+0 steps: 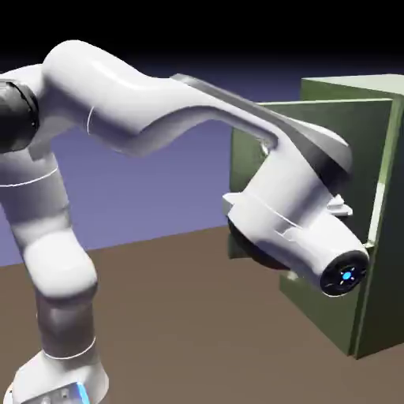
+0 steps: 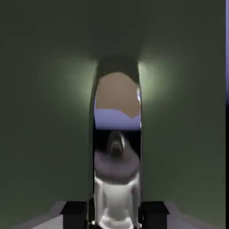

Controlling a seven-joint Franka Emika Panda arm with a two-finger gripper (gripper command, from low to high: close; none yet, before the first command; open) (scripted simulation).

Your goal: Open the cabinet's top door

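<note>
The olive-green cabinet (image 1: 388, 300) stands at the exterior view's right. Its top door (image 1: 347, 130) is swung away from the front, with its free edge toward the left. The white hand covers the gripper in the exterior view. In the hand view the door's green panel (image 2: 44, 116) fills the picture. The shiny curved handle (image 2: 117, 134) runs up the middle and mirrors the room. My gripper (image 2: 115, 217) is shut on the handle, with a dark fingertip (image 2: 75, 210) on either side of its base.
The brown table (image 1: 181, 316) stretches between the robot's base (image 1: 63, 379) and the cabinet. The cabinet's lower front (image 1: 319, 308) sits below my hand. My forearm (image 1: 237, 118) reaches across in front of the door.
</note>
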